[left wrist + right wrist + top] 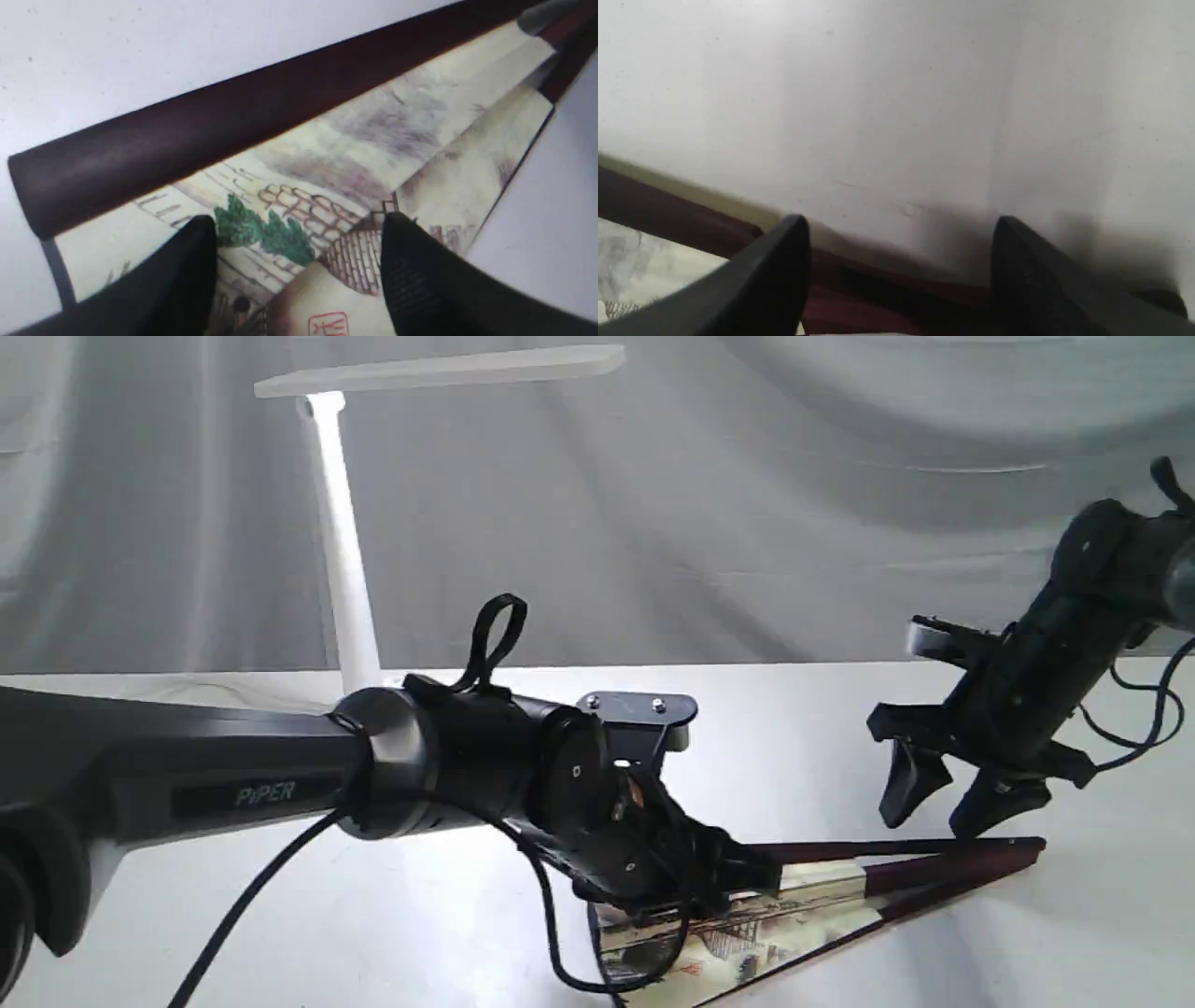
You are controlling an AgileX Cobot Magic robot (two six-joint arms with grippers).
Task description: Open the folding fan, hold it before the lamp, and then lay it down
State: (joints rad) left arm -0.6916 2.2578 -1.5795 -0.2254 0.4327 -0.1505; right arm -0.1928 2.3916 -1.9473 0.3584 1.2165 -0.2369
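Lower the left gripper point(299, 224), splayed wide and holding nothing just above the painted leaf of the folding fan point(812, 896). Pinch the maroon guard point(187, 135) beside it, not the paper. Steady the rib end under the right gripper point(943, 812), likewise agape and empty, just above. Lies flat on the table point(794, 747) as a narrow wedge, long axis claw to claw, pivot toward the right one. Beyond both, the lamp point(341, 541).
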